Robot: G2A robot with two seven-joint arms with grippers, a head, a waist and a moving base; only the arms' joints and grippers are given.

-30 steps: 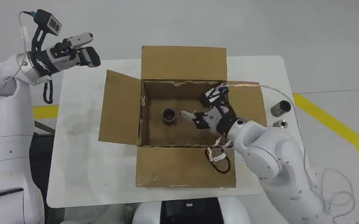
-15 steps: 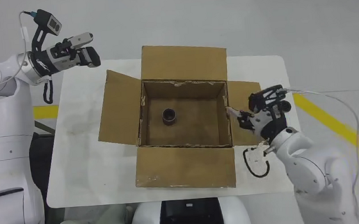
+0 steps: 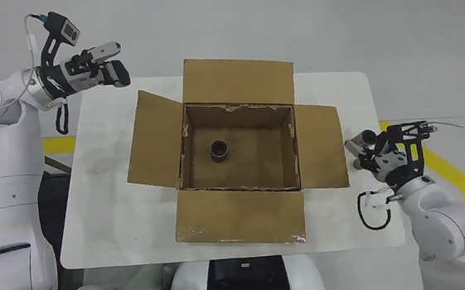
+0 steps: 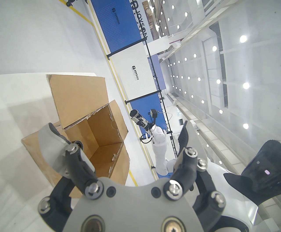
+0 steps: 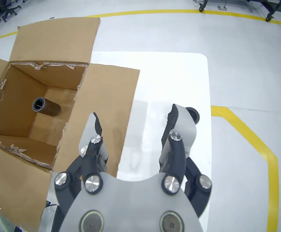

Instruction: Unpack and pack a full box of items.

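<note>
One dark cylinder (image 3: 220, 150) is seen standing upright on the floor of the box (image 3: 239, 215), nearer its left wall. All four flaps are folded outward. The box is set in the middle of the table (image 3: 114, 213).

A second cylinder (image 5: 195, 114) is found on the table beyond the box's right flap, near the table's edge. It lies just outside one finger of the right gripper (image 5: 134, 112); whether it is touched cannot be told. That gripper's fingers are spread wide and nothing is held between them. The left gripper (image 4: 116, 129) is held off the table's far left corner, likewise spread and empty.

Packing is judged under way, with an item at the table's right edge to be taken next. The right gripper should first be kept low and lined up with that item, so that it is not knocked over or rolled off the edge. The fingers should then be closed on the item, and it should be carried over the flap into the box.
</note>
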